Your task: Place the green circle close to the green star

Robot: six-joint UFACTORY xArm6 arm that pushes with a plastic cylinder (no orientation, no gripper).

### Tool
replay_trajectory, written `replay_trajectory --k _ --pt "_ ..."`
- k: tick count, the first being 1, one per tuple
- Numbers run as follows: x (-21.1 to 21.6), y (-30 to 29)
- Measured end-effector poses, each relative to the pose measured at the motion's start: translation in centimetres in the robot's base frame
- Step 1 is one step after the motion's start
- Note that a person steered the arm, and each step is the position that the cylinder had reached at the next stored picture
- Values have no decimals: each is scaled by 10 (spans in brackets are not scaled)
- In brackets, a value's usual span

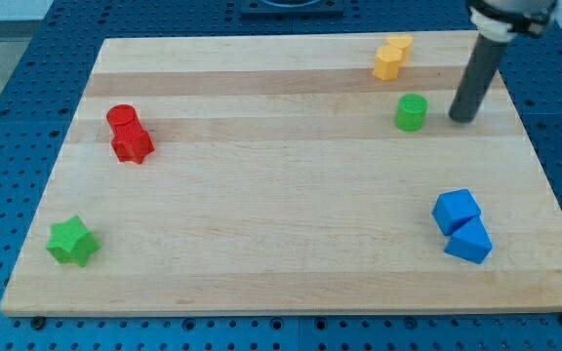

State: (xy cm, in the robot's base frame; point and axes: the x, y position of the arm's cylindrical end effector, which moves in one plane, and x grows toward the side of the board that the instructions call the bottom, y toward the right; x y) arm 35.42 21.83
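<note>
The green circle (411, 111) stands near the view's upper right on the wooden board (281, 214). The green star (71, 240) lies far away at the view's lower left. My tip (462, 118) rests on the board just to the right of the green circle, a small gap apart, not touching it. The dark rod rises from the tip toward the view's top right.
Two yellow blocks (392, 58) sit together above the green circle near the top edge. A red cylinder and red block (129, 134) sit at the left. A blue cube (456, 211) and a blue block (470, 242) sit at the lower right.
</note>
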Motion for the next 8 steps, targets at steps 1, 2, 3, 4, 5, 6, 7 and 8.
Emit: replay_trajectory --k 1,2,3,4,5,6,7,8 --pt "-11 -69" --pt "35 -138" --pt "55 -165" --pt "19 -137" --pt "12 -77" --pt "51 -66" --pt "82 -144" --pt "96 -210"
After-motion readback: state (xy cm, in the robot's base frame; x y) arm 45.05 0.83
